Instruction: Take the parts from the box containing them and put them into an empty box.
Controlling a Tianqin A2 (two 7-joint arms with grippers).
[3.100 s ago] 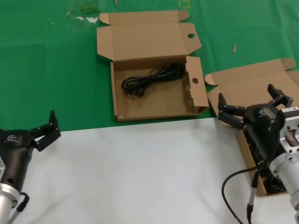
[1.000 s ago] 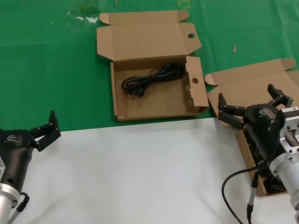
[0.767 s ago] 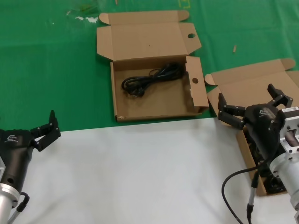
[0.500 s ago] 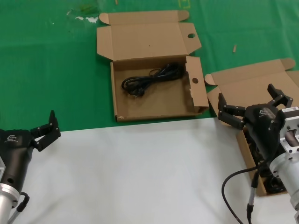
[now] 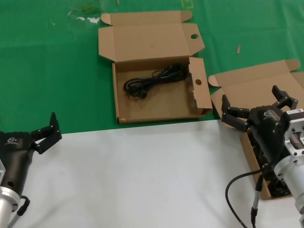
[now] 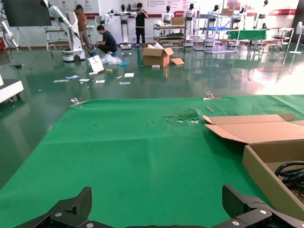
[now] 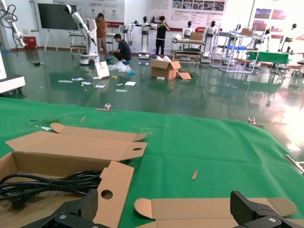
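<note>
The wide box with round holes lies open on the green cloth and holds one black cable. The box without holes is at the right, mostly hidden behind my right arm; dark cables show in it beside the arm. My right gripper is open and empty above that box's lid. The right wrist view also shows the holed flap and the cable. My left gripper is open and empty at the near left, its fingers apart over green cloth.
A white sheet covers the near part of the table and green cloth the far part. The holed box's corner shows in the left wrist view. Small scraps lie on the cloth.
</note>
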